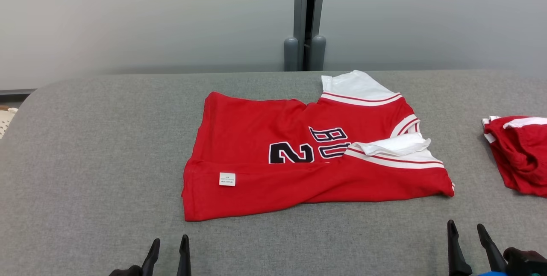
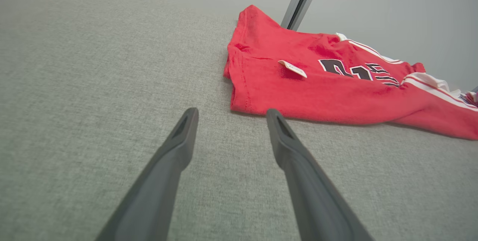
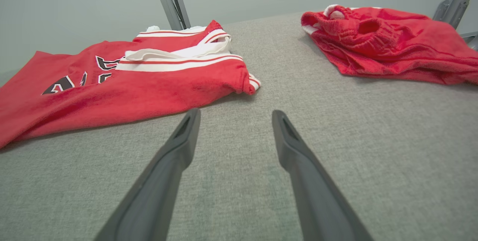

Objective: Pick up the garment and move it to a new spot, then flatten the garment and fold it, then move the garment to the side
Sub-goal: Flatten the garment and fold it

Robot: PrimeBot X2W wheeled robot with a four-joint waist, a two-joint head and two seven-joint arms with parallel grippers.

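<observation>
A red jersey [image 1: 273, 139] with white sleeves, black lettering and a small white tag lies partly folded in the middle of the grey table [image 1: 85, 160]; its near edge is folded up over the front. My left gripper [image 1: 170, 244] stands open near the front edge, short of the jersey's lower left corner [image 2: 239, 103]. My right gripper [image 1: 466, 230] is open too, just off the jersey's lower right corner [image 3: 246, 80]. Nothing sits between either pair of fingers. The jersey [image 2: 336, 80] [image 3: 112, 91] rests on the table ahead of both wrists.
A second red garment [image 1: 519, 152] with white trim lies bunched at the table's right edge, and this second garment [image 3: 388, 43] sits to the right of my right gripper. A grey wall and a dark post [image 1: 305, 19] stand behind the table.
</observation>
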